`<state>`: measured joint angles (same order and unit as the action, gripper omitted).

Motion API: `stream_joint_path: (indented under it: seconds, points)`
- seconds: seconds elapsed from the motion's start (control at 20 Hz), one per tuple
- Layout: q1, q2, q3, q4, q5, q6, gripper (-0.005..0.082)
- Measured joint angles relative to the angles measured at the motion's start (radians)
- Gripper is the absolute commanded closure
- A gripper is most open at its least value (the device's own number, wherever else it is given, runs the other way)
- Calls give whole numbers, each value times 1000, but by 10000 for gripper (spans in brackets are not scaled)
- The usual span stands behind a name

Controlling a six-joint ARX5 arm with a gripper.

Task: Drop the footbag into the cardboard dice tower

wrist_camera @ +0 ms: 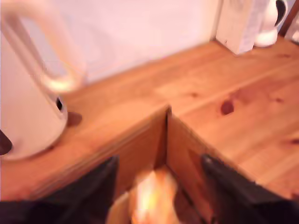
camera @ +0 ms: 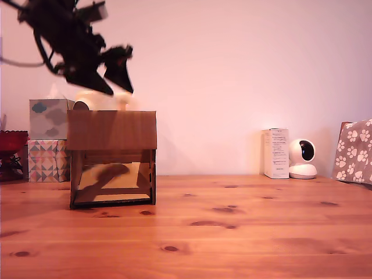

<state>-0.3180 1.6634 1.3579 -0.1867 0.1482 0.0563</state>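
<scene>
The cardboard dice tower (camera: 112,131) stands on the wooden table at the exterior view's left, with its sloped ramp showing through the cut-out lower front. My gripper (camera: 120,90) hangs just above the tower's open top, tilted. In the wrist view the gripper (wrist_camera: 159,161) is open, its black fingers (wrist_camera: 88,191) spread wide over the tower's inner corner (wrist_camera: 167,135). The footbag (wrist_camera: 150,200) is a blurred orange and yellow shape between the fingers, clear of both and down inside the opening. From the exterior view the footbag is hidden.
A white kettle (wrist_camera: 28,107) stands right behind the tower. Two patterned tissue boxes (camera: 49,139) and a red bowl (camera: 11,142) sit at the exterior view's left. On its right are a slim white carton (camera: 276,153), a white camera (camera: 302,158) and a paw-print bag (camera: 354,151).
</scene>
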Motion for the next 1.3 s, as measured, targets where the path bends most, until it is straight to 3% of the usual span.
stream_joint_path:
  seconds: [0.1, 0.2, 0.4, 0.55, 0.75, 0.95, 1.3]
  points:
    - [-3, -13, 39, -82, 0, 0, 477]
    - [-9, -40, 41, -170, 0, 0, 808]
    - [-16, -57, 41, -286, 10, -1, 788]
    - [-16, -94, 27, -285, 72, -1, 788]
    - [-23, -268, -127, -190, 114, -4, 788]
    - [-23, -397, -336, -6, 159, -24, 788]
    - [-23, -538, -738, 298, 156, -68, 788]
